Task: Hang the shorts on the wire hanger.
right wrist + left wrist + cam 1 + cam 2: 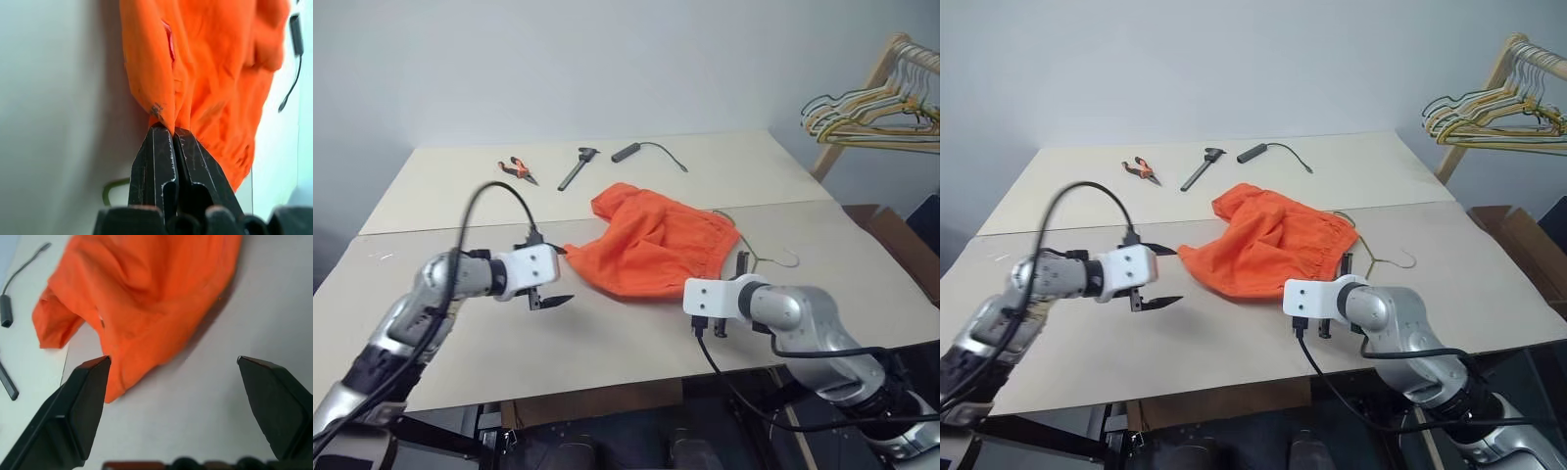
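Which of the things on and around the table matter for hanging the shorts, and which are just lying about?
For the job:
shorts, pinched at the edge by the shut right gripper
wire hanger, partly under them
left gripper, open beside them

Lying about:
pliers
black tool
cabled device
coloured hangers on a rack

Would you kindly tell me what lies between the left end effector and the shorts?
Only bare table separates the left end effector from the shorts, seen in both eye views.
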Controlling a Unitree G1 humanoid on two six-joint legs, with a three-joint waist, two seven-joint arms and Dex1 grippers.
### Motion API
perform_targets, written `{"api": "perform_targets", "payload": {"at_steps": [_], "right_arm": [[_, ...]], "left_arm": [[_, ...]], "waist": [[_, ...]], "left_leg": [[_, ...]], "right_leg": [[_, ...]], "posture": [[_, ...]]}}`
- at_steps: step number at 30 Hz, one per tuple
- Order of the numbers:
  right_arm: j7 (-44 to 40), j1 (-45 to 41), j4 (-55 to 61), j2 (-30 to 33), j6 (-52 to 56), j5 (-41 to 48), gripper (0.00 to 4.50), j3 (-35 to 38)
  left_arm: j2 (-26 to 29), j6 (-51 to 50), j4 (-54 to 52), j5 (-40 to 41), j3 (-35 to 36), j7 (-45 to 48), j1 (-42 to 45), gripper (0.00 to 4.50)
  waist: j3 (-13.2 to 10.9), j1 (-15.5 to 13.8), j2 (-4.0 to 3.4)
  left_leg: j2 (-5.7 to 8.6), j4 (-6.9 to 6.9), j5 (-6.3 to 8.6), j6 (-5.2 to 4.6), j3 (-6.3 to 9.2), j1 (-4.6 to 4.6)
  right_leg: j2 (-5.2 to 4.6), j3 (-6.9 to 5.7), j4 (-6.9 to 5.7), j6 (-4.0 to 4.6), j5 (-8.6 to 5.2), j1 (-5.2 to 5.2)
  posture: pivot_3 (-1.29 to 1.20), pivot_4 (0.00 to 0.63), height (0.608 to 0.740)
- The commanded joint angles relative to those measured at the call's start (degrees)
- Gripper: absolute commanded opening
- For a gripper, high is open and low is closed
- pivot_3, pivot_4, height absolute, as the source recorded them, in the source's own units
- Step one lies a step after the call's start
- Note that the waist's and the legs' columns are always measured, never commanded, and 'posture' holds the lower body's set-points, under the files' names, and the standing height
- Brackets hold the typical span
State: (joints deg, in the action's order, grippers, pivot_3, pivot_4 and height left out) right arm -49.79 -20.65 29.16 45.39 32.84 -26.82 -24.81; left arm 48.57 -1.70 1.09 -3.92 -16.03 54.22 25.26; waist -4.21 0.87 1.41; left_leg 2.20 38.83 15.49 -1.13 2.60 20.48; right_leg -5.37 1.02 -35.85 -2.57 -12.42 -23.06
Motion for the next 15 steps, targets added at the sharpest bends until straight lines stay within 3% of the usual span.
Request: {"api": "perform_targets", "payload": {"at_steps": [1, 3, 6, 9, 15], "right_arm": [[-1.9, 0.9, 3.5, 1.7, -1.9, 3.5, 0.02, 5.7], [-2.5, 1.4, 4.5, 1.9, -1.4, 4.5, 0.02, 7.0], [-2.9, 2.0, 5.3, 2.2, -1.3, 5.0, 0.02, 7.9], [-2.7, 2.6, 5.9, 2.2, -0.7, 5.4, 0.00, 8.6], [-1.8, 4.0, 3.7, 3.6, -2.6, 5.9, 0.00, 10.5]], "left_arm": [[-5.3, 5.9, 10.7, -7.7, -3.8, -5.2, 6.0, 4.50], [-7.1, 11.4, 18.4, -14.7, -7.2, -10.0, 9.2, 4.50], [-11.3, 15.6, 28.5, -18.7, -8.3, -17.4, 13.5, 4.50], [-13.2, 20.3, 33.8, -19.0, -8.1, -18.0, 16.4, 3.87], [-10.7, 25.8, 35.3, -18.1, -5.7, -16.9, 17.3, 1.97]], "waist": [[0.0, -0.2, 0.02], [0.1, 0.0, 0.05], [0.1, 0.1, 0.08], [0.1, 0.6, 0.08], [0.1, 1.9, 0.08]], "left_leg": [[0.00, 0.03, 0.00, -0.01, 0.00, 0.01], [-0.01, 0.13, 0.01, -0.01, -0.02, 0.12], [0.00, 0.14, 0.01, -0.02, -0.02, 0.19], [-0.01, 0.15, 0.01, -0.02, -0.02, 0.20], [0.00, 0.20, 0.02, -0.03, 0.03, 0.40]], "right_leg": [[-0.01, -0.01, -0.01, 0.00, 0.01, 0.01], [0.00, -0.08, 0.00, 0.00, 0.03, -0.02], [0.00, -0.07, -0.01, -0.01, 0.03, -0.07], [-0.01, -0.06, -0.01, -0.02, 0.05, -0.08], [-0.07, -0.05, -0.02, -0.05, 0.07, -0.25]], "posture": [[-0.09, 0.000, 0.740], [-0.10, 0.000, 0.740], [-0.12, 0.000, 0.740], [-0.13, 0.000, 0.740], [-0.14, 0.000, 0.740]]}}
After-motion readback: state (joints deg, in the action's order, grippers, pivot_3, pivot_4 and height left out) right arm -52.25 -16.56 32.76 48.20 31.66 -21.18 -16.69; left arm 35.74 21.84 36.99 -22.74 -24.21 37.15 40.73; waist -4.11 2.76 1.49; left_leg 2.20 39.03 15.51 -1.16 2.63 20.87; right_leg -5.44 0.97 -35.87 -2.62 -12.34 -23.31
